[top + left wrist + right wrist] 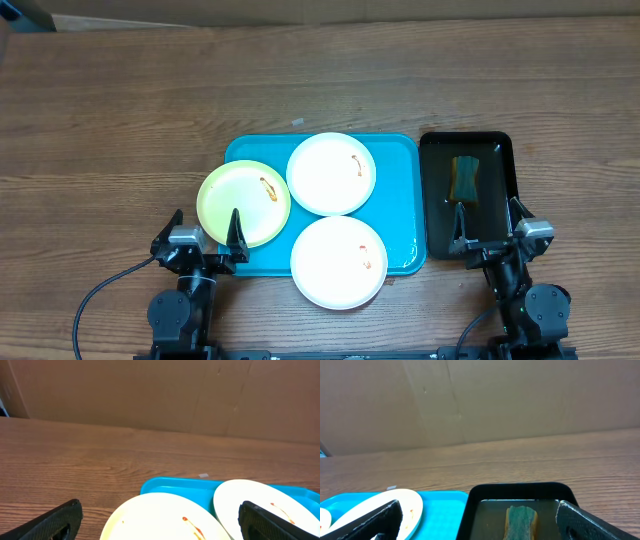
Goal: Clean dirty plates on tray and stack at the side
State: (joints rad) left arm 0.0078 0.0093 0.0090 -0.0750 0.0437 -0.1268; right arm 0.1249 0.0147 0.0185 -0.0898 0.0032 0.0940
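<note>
Left gripper (206,222) sat at the near edge of the table (120,100), its two fingers spread wide and holding nothing, their tips straddling the near rim of the pale yellow-green plate (244,203). Right gripper (488,215) was likewise spread and empty, over the near end of a black tray (500,150) holding a sponge (465,177). Between them lay the turquoise tray (400,200). The yellow-green plate overhung it at 9 o'clock, one white plate (331,173) sat at 12, and a second white plate (338,261) overhung at 6. All three bore orange smears (268,187).
</note>
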